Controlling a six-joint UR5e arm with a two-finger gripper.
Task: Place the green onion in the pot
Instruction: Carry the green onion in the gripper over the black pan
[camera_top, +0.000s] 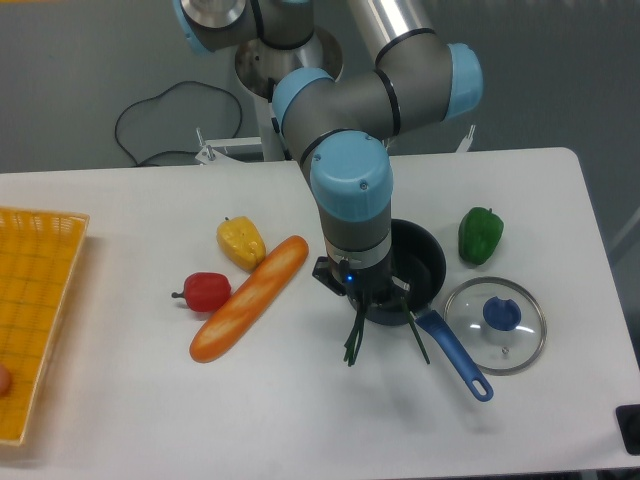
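- Basket (40, 300): yellow mesh tray at far left table edge, well apart from the work area. No action req'd.
- Red pepper (206, 291), yellow pepper (241, 243), baguette (250, 298): grouped left of centre. Baguette lies diagonally, its upper end near the arm's wrist. Keep clear on any lateral move.
- Gripper (372, 303): points down, hangs over the near-left rim of the pot. Fingers mostly hidden under the wrist housing; opening width cannot be read directly. Judged closed on the green onion, since the stalks hang from it off the table.
- Green onion (357, 335): held at its upper part, dark stalks dangling below gripper. Tips splay: one bunch drops left of the pot rim toward the table, another strand trails right, near the handle root. Pale end not visible.
- Pot (425, 262): black pan partly hidden behind the wrist, blue handle (455, 355) running to the lower right.
- Step in hand (judgement): carry and lower into pot. The stalks appear to hang at or outside the near rim, so shift the gripper toward pot centre (up-right in view) before release. Raise enough for tips to clear the rim, then descend so they curl inside.
- Risk: early release leaves stalks draped over the rim or on the table.
- Glass lid (495, 325), green pepper (480, 235): right of pot, both apart from it. Not involved.
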